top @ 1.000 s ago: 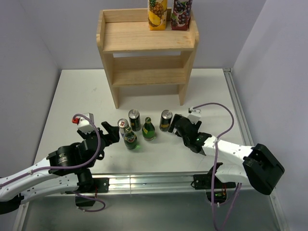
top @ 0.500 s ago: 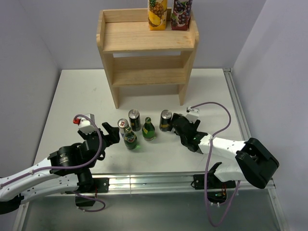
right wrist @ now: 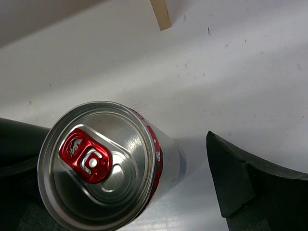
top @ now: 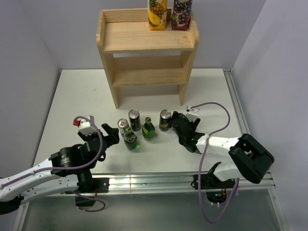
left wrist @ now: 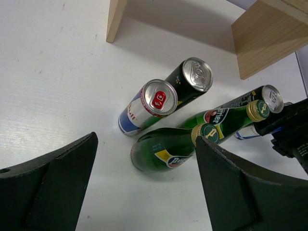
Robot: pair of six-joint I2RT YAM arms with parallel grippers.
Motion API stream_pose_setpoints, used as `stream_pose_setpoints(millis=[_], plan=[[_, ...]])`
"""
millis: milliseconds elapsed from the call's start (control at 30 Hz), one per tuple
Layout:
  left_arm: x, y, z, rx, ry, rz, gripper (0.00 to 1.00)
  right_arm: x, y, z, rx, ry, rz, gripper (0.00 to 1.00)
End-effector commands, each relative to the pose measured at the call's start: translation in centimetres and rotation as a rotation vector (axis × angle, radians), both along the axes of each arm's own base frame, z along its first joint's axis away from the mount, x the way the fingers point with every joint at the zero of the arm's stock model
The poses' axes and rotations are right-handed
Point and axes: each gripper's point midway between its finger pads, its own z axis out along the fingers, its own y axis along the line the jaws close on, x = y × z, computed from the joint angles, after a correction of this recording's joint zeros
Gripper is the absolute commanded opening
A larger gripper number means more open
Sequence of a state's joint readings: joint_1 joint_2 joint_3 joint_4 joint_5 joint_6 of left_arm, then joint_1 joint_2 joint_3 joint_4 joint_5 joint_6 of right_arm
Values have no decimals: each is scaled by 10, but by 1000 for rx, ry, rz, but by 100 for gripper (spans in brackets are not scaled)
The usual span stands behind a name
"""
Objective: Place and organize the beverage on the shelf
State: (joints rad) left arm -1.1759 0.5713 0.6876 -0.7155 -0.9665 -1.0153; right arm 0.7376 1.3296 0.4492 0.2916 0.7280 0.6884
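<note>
Top view: the left gripper [top: 113, 133] is well above the table [top: 72, 96], its arm reaching in from the near left. Jaws are spread wide with nothing in them, just left of the drinks cluster. The right gripper [top: 171, 121] is low, coming in from the right, jaws fully apart around the right-hand can [top: 165, 120]. The shelf [top: 147, 43] stands at the far edge, well apart from the left gripper. A pineapple carton [top: 157, 13] and a grape carton [top: 181, 13] stand upright at the back right of its top board. Between the grippers stand the red-tab can [top: 123, 126], the black can [top: 134, 120], the near green bottle [top: 130, 139] and the far green bottle [top: 148, 130], all upright.

Left wrist view: the fingers [left wrist: 53, 178] are wide apart with bare table between them. The red-tab can and near green bottle are straight ahead, the other drinks behind them.

Right wrist view: the can stands between the fingers [right wrist: 245, 183]. The right one is clear of it; contact on the left can't be told. A shelf leg [right wrist: 161, 14] is beyond.
</note>
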Motion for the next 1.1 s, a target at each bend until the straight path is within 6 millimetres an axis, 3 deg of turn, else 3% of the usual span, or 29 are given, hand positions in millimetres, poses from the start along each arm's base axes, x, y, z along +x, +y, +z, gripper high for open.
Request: stream_pose_setpoints(millis=[0,167,267,467,567,633,667,700,867,900,1067], plan=[[2,0,6,-41,-28,21,89,9,-5,4,-3,-72,-52,100],[2,3,7,-42,-31,31,89,16,0,0,-19,-101,-52,98],[2,4,7,-45,-31,28,89,20,1,-4,-31,-100,-64,90],[1,5,5,-49,-33,29,89,20,2,-11,-44,-96,-65,59],[2,6,5,-48,-36,33,89,19,6,-12,-52,-90,-36,39],[2,6,4,-49,-36,35,89,18,9,-8,-59,-87,-17,17],[2,6,3,-47,-38,37,89,17,9,-3,-59,-93,-21,3],[2,6,3,-45,-37,35,89,18,11,4,-55,-99,-28,0],[3,7,1,-37,-34,44,89,4,11,42,-105,-131,-50,0],[3,7,1,-40,-36,48,89,2,19,68,-66,-175,-41,0],[2,10,2,-50,-42,52,89,-16,17,153,-56,-262,-16,0]])
